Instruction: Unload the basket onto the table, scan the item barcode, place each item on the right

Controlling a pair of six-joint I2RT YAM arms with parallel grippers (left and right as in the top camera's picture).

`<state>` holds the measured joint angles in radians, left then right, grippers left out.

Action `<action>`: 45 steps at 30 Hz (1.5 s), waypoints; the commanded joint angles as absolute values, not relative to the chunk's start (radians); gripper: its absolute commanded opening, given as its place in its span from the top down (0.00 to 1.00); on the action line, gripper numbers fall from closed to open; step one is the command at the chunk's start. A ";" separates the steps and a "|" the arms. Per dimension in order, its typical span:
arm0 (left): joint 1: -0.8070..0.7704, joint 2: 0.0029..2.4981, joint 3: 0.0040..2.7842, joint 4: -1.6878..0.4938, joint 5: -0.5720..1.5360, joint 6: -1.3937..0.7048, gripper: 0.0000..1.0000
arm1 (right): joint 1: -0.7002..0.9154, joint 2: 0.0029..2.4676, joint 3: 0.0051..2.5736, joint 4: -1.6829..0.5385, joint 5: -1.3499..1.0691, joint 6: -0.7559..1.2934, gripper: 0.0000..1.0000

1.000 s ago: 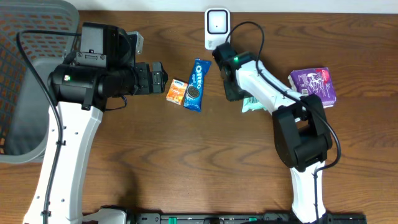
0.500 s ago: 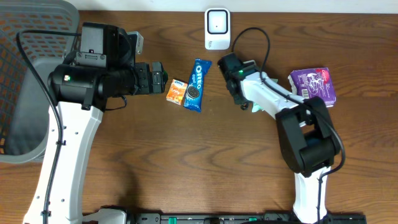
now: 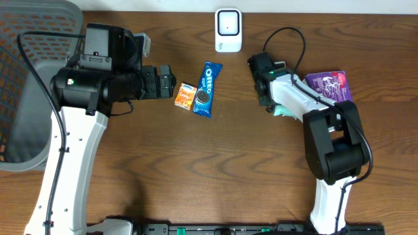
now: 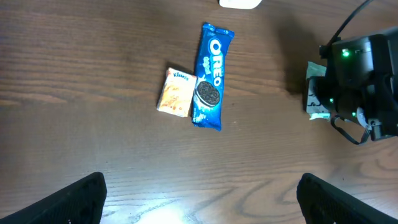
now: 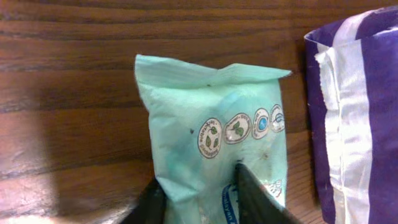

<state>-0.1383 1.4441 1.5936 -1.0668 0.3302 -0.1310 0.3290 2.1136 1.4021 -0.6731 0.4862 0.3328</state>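
One mint-green packet [image 5: 211, 99], judged light, soft and crinkly, is pinched near its end by the narrowed right claw [image 5: 199, 183]; the left claw [image 4: 200, 186] is spread wide, empty.

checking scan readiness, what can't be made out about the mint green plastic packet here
- Barcode: none shows; right wrist view cuts the mint green plastic packet at the bottom edge.
- Overhead: the right arm hides most of it.
- Grip: the right gripper pinches it.
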 commanded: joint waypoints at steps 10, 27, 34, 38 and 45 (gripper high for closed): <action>-0.136 1.446 1.592 -1.069 0.321 -0.133 0.02 | 0.134 2.184 1.573 -0.812 -0.699 0.185 0.99; -0.136 1.446 1.592 -1.068 0.321 -0.133 0.02 | -0.121 2.128 1.466 -0.881 -0.605 0.210 0.93; -0.136 1.446 1.592 -1.068 0.321 -0.133 0.02 | -0.096 1.963 1.617 -1.041 -0.311 0.236 0.51; -0.136 1.446 1.592 -1.068 0.321 -0.133 0.02 | -0.052 1.933 1.625 -1.073 -0.312 0.200 0.65; -0.136 1.446 1.592 -1.068 0.321 -0.133 0.02 | 0.127 1.983 1.557 -1.089 -0.181 0.207 0.77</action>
<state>-0.1383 1.4441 1.5936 -1.0668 0.3305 -0.1310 0.0505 1.9396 1.6035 -1.0870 -0.3061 0.1711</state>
